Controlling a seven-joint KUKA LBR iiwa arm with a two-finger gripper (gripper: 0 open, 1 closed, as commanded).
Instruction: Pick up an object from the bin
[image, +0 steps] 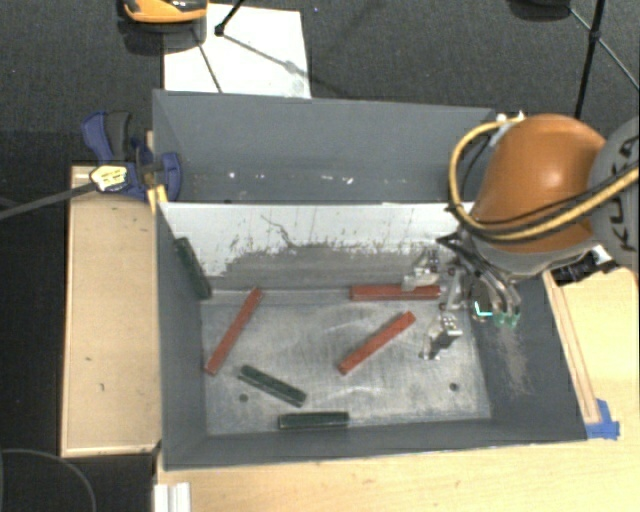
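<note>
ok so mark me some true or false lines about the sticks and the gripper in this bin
1. Three red sticks lie in the bin. True: the left red stick, the middle red stick and the back red stick.
2. The gripper is at the bin's left side. False: it is at the right side, just right of the middle red stick.
3. A green stick leans against the left wall. True: the leaning green stick.
4. A green stick lies under the gripper. False: the slanted green stick and the front green stick lie near the front, left of the middle.
</note>
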